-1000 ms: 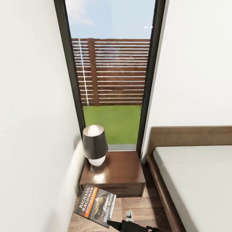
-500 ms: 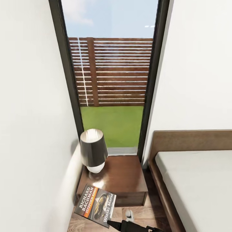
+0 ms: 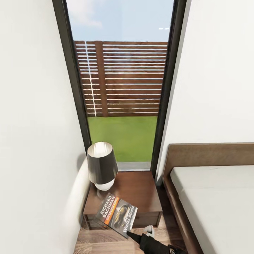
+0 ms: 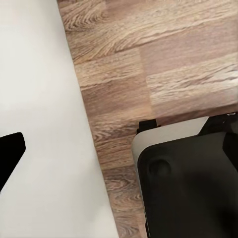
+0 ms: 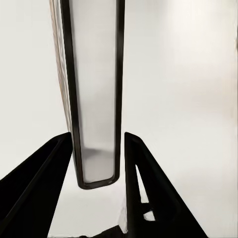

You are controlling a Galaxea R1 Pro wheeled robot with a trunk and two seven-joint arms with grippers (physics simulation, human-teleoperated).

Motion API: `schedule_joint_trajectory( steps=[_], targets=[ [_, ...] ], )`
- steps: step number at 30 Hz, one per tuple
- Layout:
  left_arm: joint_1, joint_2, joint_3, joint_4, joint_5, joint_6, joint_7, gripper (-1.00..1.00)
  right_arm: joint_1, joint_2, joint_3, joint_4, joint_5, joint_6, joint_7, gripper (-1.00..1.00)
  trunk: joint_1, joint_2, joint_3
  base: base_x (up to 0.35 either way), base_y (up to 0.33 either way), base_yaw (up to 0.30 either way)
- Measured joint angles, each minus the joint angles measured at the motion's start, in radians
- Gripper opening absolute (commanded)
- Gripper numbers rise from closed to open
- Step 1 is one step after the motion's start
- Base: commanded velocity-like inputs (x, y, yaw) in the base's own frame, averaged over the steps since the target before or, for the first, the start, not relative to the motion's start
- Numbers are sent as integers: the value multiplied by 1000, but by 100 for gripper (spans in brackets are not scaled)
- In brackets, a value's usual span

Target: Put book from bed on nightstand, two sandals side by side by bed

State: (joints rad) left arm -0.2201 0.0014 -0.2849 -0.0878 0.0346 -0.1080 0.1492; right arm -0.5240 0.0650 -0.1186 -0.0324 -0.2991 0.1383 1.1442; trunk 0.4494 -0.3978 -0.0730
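- book [image 3: 118, 214] is seen in the head view as a thin paperback with a dark cover, a picture of a shoe-like object, an orange band and white lettering reading "richard bachman"; it is held tilted, above the front edge of the nightstand [image 3: 137, 190], one corner lower toward the floor.
- right gripper [image 3: 131, 234] is seen at the book's lower corner in the head view, black fingers clamped on it; in the right wrist view the book [image 5: 94, 99] is seen edge-on, a pale slab with dark outline, standing between the two black fingers [image 5: 144, 183], jaws narrow and closed on it.
- nightstand is dark brown with a glossy top and one drawer front, set in the corner between the white wall [image 3: 31, 141] and the bed [image 3: 211, 197]; it is just beside the bed frame.
- lamp [image 3: 102, 165] with a dark shade and white base stands on the nightstand's rear left part, near the book but apart from it.
- bed is shown with a brown headboard and a light-grey mattress, at the right of the head view.
- window [image 3: 121, 88] with a black frame is behind the nightstand; a brown slatted fence and grass are seen through it.
- left gripper's state cannot be told; the left wrist view shows wood-plank floor [image 4: 163, 64], a white surface and a dark robot part [image 4: 188, 188].
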Motion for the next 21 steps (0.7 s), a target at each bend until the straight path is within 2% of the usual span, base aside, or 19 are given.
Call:
schedule_joint_trajectory(
  steps=[1, 3, 6, 14, 17, 21],
  targets=[
    [0, 0, 0, 0, 0, 0, 0, 100, 0, -4, -17, -1, 0, 1, -5, -100, 0, 0, 0, 4, 0, 0],
    [0, 0, 0, 0, 0, -1, 0, 100, 0, -15, -15, -2, 2, 2, -20, -100, 0, 0, 0, 3, 0, 0],
    [0, 0, 0, 0, 0, -1, 2, 100, 0, -36, -36, -3, 0, 10, -50, -100, 0, 0, 0, 2, 0, 0],
    [0, 0, 0, -1, 0, 0, 6, 100, -9, -72, -55, -7, -3, 112, -100, -100, 0, 0, 0, 0, 0, 0],
    [0, 0, 0, -1, 0, 1, 7, 100, -18, -77, -100, -10, 1, 131, -135, -100, 0, 0, 0, 0, 0, 0],
    [0, 0, 0, -1, 0, 2, 8, 100, -28, -82, -170, -19, 3, 148, -212, -100, 0, 0, 0, 0, 0, 0]
  ],
)
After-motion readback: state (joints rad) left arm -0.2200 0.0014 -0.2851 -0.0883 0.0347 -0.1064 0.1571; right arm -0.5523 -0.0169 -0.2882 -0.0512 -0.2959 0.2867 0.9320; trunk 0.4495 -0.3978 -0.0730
